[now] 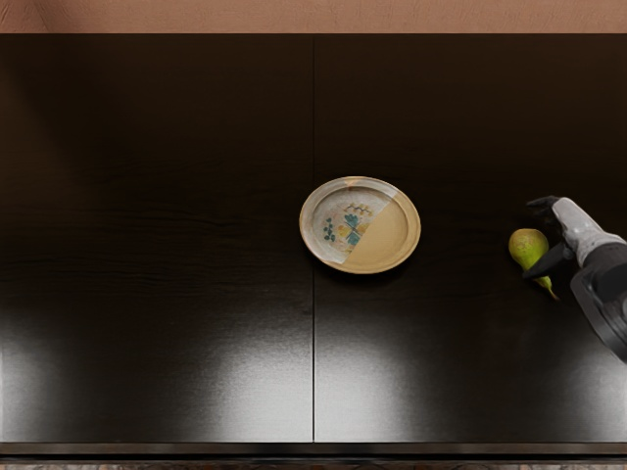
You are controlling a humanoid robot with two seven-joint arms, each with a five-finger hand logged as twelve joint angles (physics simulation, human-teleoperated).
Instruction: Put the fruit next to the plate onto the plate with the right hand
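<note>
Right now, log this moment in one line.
stage: reach | right hand: beside pear, grasp unclear | pear: on table, apart from plate | left arm: unseen

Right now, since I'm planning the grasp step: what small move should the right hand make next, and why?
Probably close the right hand on the pear: its fingers straddle the fruit, which lies on the table apart from the plate.

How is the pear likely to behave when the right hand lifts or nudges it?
The pear seems to lie on its side on the table, so a nudge would probably roll it in a curve, given its taper. Its smooth skin may slip in the right hand. It looks solid, unlikely to deform.
</note>
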